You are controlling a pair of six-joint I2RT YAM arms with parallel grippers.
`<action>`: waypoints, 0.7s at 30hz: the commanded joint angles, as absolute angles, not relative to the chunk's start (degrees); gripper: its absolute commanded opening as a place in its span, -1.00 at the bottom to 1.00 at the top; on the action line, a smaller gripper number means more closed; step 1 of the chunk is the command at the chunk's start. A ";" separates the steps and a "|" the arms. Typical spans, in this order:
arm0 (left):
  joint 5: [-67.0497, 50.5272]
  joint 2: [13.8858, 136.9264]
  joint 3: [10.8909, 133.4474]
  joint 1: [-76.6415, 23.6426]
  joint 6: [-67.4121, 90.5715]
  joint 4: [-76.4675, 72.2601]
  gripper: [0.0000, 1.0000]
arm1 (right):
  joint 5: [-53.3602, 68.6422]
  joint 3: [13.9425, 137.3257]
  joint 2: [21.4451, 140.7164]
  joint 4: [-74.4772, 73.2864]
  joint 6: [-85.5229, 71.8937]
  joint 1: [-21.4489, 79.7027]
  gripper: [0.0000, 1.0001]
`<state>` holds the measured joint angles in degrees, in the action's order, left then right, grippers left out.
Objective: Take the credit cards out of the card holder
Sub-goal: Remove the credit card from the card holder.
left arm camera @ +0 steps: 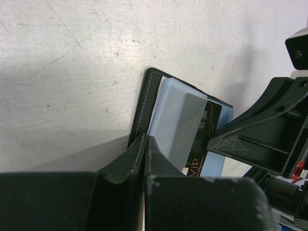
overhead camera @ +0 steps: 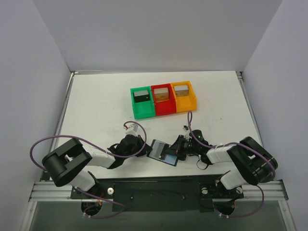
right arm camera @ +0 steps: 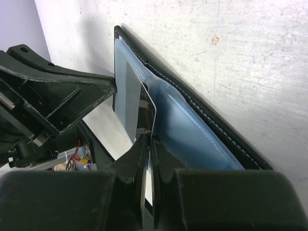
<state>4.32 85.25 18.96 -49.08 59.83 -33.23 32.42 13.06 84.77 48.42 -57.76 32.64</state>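
The black card holder (overhead camera: 161,152) lies open on the table between my two grippers, its pale blue lining (right arm camera: 192,139) facing up. My left gripper (overhead camera: 144,147) is shut on the stitched left edge of the card holder (left arm camera: 148,98), and its fingertips (left arm camera: 139,144) are held slightly apart by the leather between them. A black credit card (left arm camera: 212,114) printed "VIP", with a grey stripe, sticks out of the lining pocket. My right gripper (right arm camera: 150,138) is shut on the thin edge of that credit card (right arm camera: 149,107). The other cards are hidden inside the holder.
Green (overhead camera: 142,103), red (overhead camera: 162,100) and orange (overhead camera: 184,96) bins stand in a row behind the holder, each with something in it. White walls enclose the table on three sides. The two arms face each other close together near the front edge.
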 commanded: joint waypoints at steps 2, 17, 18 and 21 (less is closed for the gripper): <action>5.89 84.73 17.49 -48.96 59.59 -30.06 -1.00 | 32.43 12.13 80.16 43.96 -54.15 31.82 -1.00; 4.67 77.09 18.54 -47.90 55.64 -27.86 -0.17 | 25.93 17.75 59.69 12.50 -41.75 31.73 -1.00; 4.31 76.65 18.72 -47.73 55.11 -27.43 -0.13 | 25.84 18.28 58.55 11.78 -41.57 31.64 -1.00; 4.30 72.53 21.52 -47.37 53.36 -22.68 0.03 | 25.23 19.60 55.99 7.92 -40.35 31.64 -1.00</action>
<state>4.40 77.52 17.96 -48.14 56.34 -26.48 27.29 16.32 59.31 16.03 -43.86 31.90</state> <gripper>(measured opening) 0.475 0.004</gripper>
